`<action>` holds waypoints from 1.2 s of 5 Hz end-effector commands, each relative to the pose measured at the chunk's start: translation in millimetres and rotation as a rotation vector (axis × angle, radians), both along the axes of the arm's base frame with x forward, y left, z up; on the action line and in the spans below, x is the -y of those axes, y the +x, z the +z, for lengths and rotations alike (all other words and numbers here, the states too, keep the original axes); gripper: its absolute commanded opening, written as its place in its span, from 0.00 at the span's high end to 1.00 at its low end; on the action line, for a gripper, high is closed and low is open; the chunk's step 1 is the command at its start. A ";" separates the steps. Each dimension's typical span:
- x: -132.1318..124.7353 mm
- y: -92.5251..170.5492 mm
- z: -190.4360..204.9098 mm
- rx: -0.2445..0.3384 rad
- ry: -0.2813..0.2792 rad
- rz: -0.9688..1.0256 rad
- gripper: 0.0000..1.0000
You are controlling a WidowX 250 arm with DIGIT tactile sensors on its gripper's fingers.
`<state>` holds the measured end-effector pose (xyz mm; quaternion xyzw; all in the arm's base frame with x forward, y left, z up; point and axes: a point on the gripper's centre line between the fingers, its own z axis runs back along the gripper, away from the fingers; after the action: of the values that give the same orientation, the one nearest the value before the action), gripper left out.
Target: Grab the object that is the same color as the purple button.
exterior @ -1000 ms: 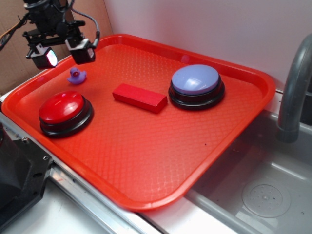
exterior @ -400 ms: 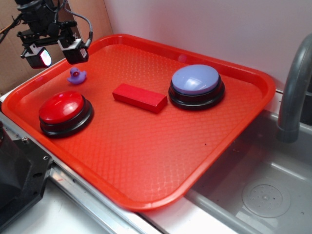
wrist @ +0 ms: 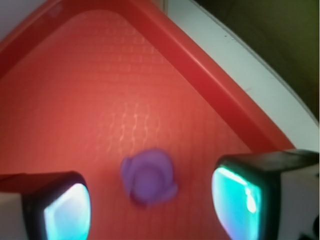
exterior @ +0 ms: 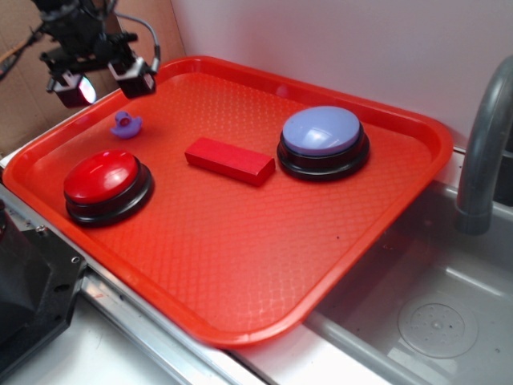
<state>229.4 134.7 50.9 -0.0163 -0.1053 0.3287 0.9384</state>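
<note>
i see the tiny purple rubbery toy duck [wrist: 148,176] lying on the red textured plastic tray [exterior: 240,233], below my spread, empty black pincer [exterior: 103,79], between its fingers in the wrist view.

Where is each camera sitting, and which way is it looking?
Exterior: off to one side and above, looking down across the red plastic tray; the black gripper hangs above the tray's far-left corner.
Wrist: on the arm, looking straight down between its two fingers.
Both see the tiny purple rubbery toy duck on the tray, untouched, below the open gripper.
</note>
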 end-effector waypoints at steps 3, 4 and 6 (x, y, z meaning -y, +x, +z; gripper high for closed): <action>8.5 -7.7 -4.0 -0.074 -0.044 -0.063 1.00; 21.1 -31.1 45.4 -0.040 -0.018 -0.067 1.00; 91.4 -82.7 134.9 0.059 0.075 -0.264 1.00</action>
<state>153.1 33.8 177.3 -0.0114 -0.1240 0.1964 0.9726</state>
